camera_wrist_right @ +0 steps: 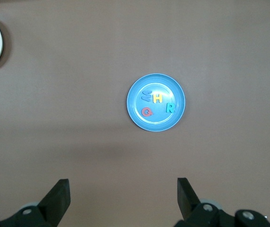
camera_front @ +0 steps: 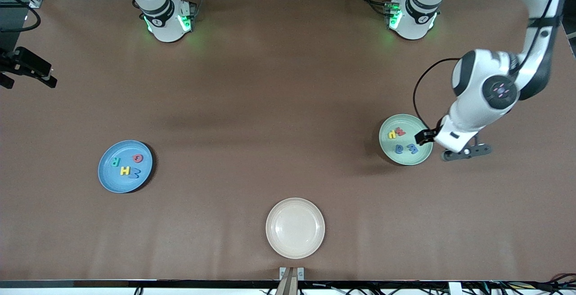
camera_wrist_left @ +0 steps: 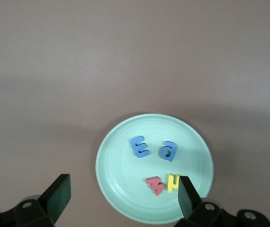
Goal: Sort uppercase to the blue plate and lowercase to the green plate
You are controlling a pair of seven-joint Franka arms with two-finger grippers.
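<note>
left claw (camera_wrist_left: 121, 196) agape over green plate (camera_wrist_left: 125, 208) rim

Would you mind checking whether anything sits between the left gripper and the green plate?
Nothing visible does. The left gripper hangs open over the green plate's edge, with only air between. Four lowercase letters lie on the plate.
</note>
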